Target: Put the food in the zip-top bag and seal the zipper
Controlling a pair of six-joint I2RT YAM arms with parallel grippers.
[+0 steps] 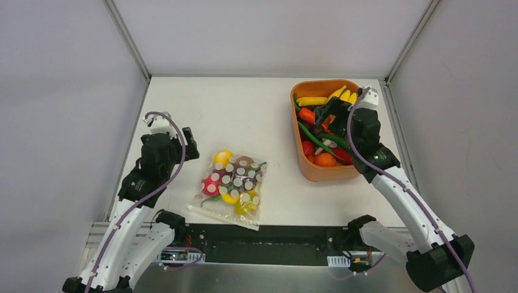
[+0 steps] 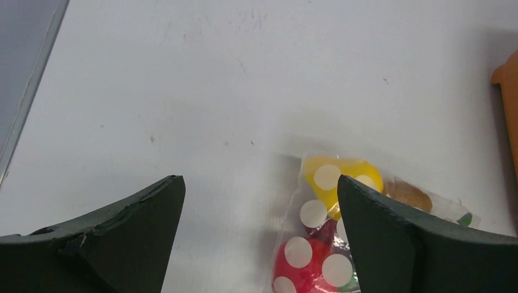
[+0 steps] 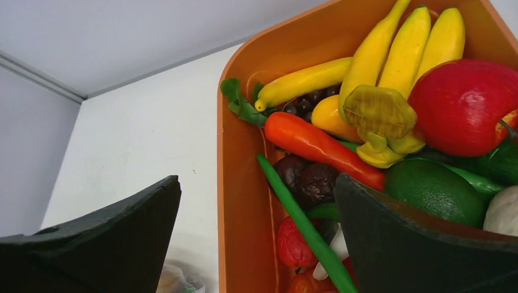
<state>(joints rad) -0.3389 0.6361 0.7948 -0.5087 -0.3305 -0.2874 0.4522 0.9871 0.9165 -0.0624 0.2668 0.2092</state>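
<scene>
The zip-top bag (image 1: 233, 186), clear with white dots, lies flat at the table's near centre and holds food such as a yellow piece (image 2: 354, 170) and a red piece (image 2: 310, 276). Its zipper (image 1: 220, 218) runs along the near edge; I cannot tell whether it is sealed. My left gripper (image 1: 186, 149) hovers open just left of the bag, whose corner shows between the jaws (image 2: 259, 178). My right gripper (image 1: 325, 117) hangs open above the orange tray (image 1: 297, 152), with nothing held. More food fills the tray: bananas (image 3: 403, 49), a red apple (image 3: 464, 104), a green bean (image 3: 299, 213).
The orange tray's wall (image 3: 241, 201) stands at the back right of the white table. Aluminium frame rails (image 1: 128, 36) and grey walls close off the left, right and back. A black strip (image 1: 269, 244) with the arm bases runs along the near edge.
</scene>
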